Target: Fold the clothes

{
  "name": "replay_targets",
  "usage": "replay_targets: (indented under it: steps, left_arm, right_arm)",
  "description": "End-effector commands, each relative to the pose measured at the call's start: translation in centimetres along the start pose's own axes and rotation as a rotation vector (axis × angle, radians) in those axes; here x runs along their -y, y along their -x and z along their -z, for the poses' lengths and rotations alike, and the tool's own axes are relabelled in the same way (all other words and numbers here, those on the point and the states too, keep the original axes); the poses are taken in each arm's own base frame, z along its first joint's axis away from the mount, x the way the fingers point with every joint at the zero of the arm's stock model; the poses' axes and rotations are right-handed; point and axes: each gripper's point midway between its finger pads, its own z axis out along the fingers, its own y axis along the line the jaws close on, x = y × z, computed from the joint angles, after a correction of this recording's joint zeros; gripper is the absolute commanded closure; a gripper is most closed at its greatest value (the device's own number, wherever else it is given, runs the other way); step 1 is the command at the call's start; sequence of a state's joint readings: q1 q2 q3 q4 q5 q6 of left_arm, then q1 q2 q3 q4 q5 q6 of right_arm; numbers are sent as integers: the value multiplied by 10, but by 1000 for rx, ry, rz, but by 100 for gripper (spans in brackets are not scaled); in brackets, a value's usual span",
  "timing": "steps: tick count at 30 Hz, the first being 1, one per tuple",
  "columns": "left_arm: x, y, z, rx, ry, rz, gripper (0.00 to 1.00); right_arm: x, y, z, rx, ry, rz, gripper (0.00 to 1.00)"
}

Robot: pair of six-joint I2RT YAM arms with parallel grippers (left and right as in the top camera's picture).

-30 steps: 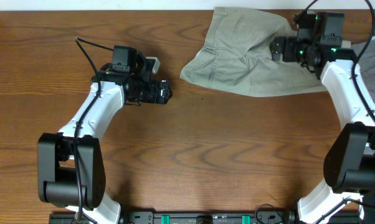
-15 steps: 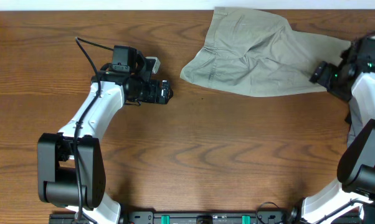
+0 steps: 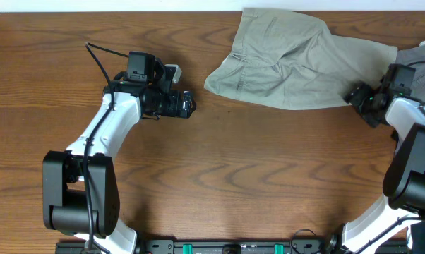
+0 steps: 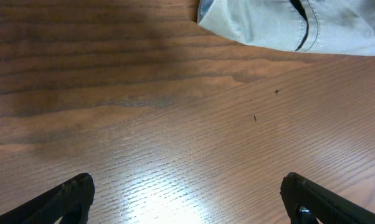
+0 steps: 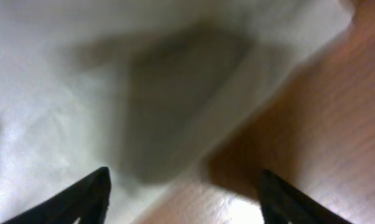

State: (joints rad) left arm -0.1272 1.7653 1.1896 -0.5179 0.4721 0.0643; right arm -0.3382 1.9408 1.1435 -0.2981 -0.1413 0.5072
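At the far right part of the table [image 3: 234, 176]: shorts [image 3: 290, 60], pale khaki-green, wrinkled, lying in a loose flat heap. Far edge of the cloth at the table's far border. One rounded corner pointing left, toward the table centre. Right end reaching as far as the right gripper [image 3: 356, 94]. Just beyond that end, at the picture's right edge: darker grey garment [image 3: 423, 55], touching or overlapping the shorts; cannot tell which.

Right gripper:
- Position: low at the near right edge of the shorts, pointing left along the cloth.
- Jaws: parted at moderate width in the right wrist view, with one dark fingertip [image 5: 94, 190] at each lower side.
- In the gap: the pale cloth edge on the left, a strip of bare wood on the right.
- Contact between pads and fabric: cannot tell, view blurred.

Left gripper [image 3: 187, 104]:
- Position: over bare wood, left of the shorts and well apart from them, pointing right.
- Jaws: wide, with the fingertips [image 4: 75, 193] at opposite lower corners of the left wrist view.
- In the gap: wood grain only.
- Upper right of that view: corner of the shorts, crossed by a dark curved line, too small to identify.

Left arm: white links, bent at the elbow, with a black cable [image 3: 99, 56] looping out behind the wrist.
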Motion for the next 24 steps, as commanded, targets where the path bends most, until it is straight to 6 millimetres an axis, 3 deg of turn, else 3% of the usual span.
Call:
replay_targets:
  steps: [1,4,6,10,12,15,21,24]
  left_arm:
    - [4,1,2,6,-12,-19,3]
    - [4,1,2,6,-12,-15,3]
    - [4,1,2,4,-12,-14,3]
    - [4,0,2,4,-12,-14,3]
    - [4,0,2,4,-12,-14,3]
    - [4,0,2,4,-12,-14,3]
    - [4,-1,2,-3,-12,-11,3]
    - [4,-3,2,-11,-12,-8,3]
  right_arm:
    - [2,-22,-27,-64,1,-61,41]
    - [0,-23,-34,-62,12,-52,71]
    - [-1,-21,-33,-55,16,-35,84]
    - [-10,-13,-16,-29,39,35,98]
    - [-22,-7,3,-9,72,86,99]
    - [-48,0,46,32,150,167,99]
    - [-115,-6,174,163,394,310,99]
    - [-134,-8,230,284,463,366,98]
